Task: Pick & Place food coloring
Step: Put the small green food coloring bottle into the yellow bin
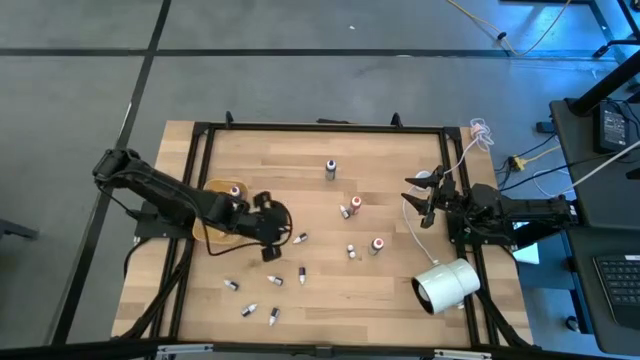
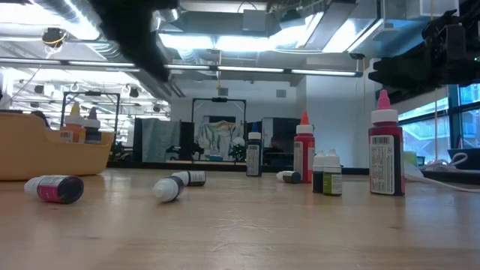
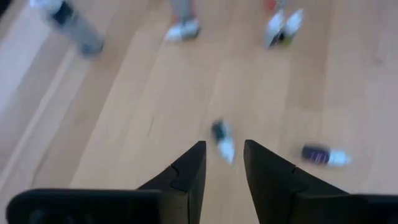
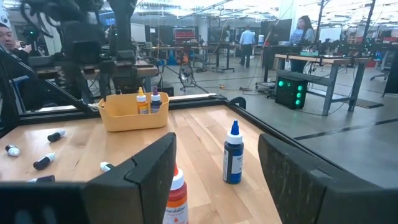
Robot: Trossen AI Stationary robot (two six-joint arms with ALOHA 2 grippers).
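Note:
Several tiny food coloring bottles are scattered over the wooden table (image 1: 390,290). Some stand upright, such as a dark one (image 1: 330,168) and a red-capped one (image 2: 385,154). Others lie on their sides (image 1: 274,281) (image 2: 56,187). My left gripper (image 1: 270,248) hovers just right of the tan tray (image 1: 212,232), slanting down. Its fingers (image 3: 200,155) stand a little apart with nothing between them, and a small lying bottle (image 3: 222,140) shows on the table beyond their tips. My right gripper (image 4: 217,168) waits open at the table's right edge (image 1: 425,200).
The tan tray (image 2: 45,154) holds two upright bottles (image 4: 143,102). A large white cylinder (image 1: 448,285) lies near the right front corner. An orange-capped bottle (image 4: 176,193) and a blue bottle (image 4: 232,154) stand in front of the right gripper. White cables (image 1: 470,150) lie at the back right.

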